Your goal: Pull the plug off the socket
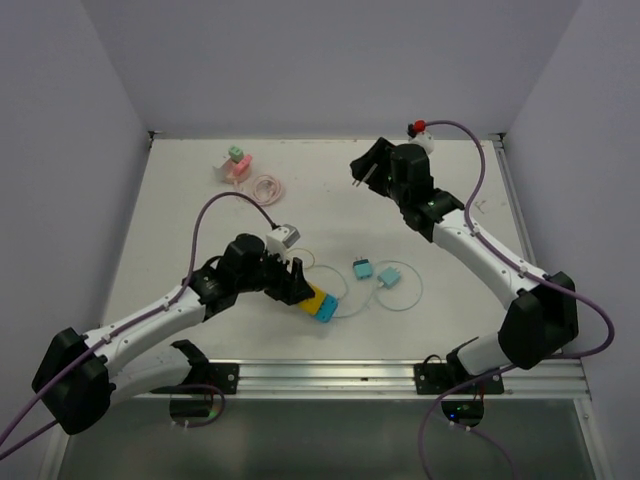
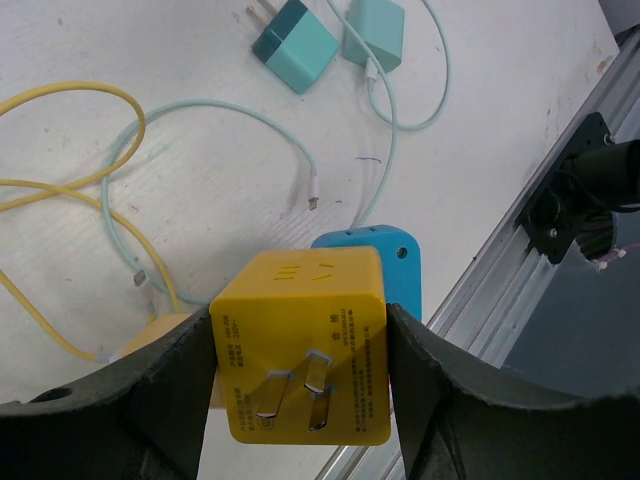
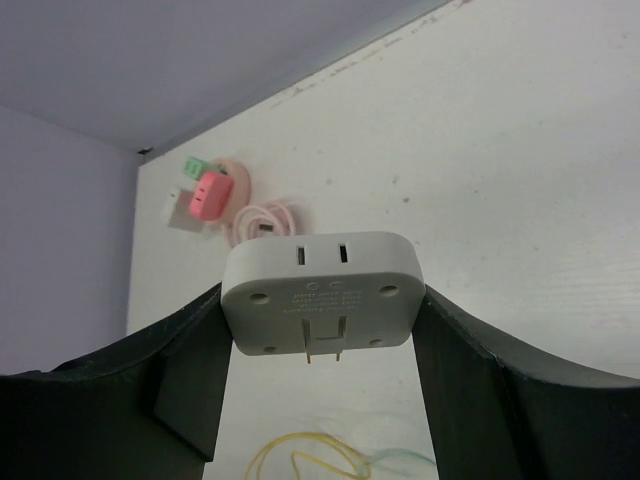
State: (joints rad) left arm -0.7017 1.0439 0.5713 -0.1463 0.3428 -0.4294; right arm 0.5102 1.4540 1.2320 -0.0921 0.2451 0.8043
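A yellow cube-shaped plastic adapter (image 2: 300, 290) fills the left wrist view, its two flat metal prongs facing the lens. The left gripper (image 2: 300, 340) is clamped on it, one black finger pressed to each side face. A blue rounded plastic block (image 2: 385, 255) sits against the far end of the yellow cube. The two touch with no gap showing, low over the white table (image 2: 480, 150) near its front edge.

In the right wrist view, the right gripper (image 3: 320, 300) is clamped on a pale grey rounded plastic socket block (image 3: 320, 280). It is held by the short ends, with two slots and two thin prongs towards the lens. From above it hangs raised over the far right of the table, well apart from the left arm, and nothing is plugged into it.

As I judge it, the pale grey block and the yellow and blue pair are the work in hand and are already parted from each other. Each half is gripped, and the pull is done. Whether the blue block is truly seated in the yellow cube or only rests against it cannot be told.

Loose on the table beyond lie a dark teal plug (image 2: 295, 45), a light teal charger (image 2: 375, 35) with its mint cable (image 2: 250, 110), and a yellow cable (image 2: 70, 95).
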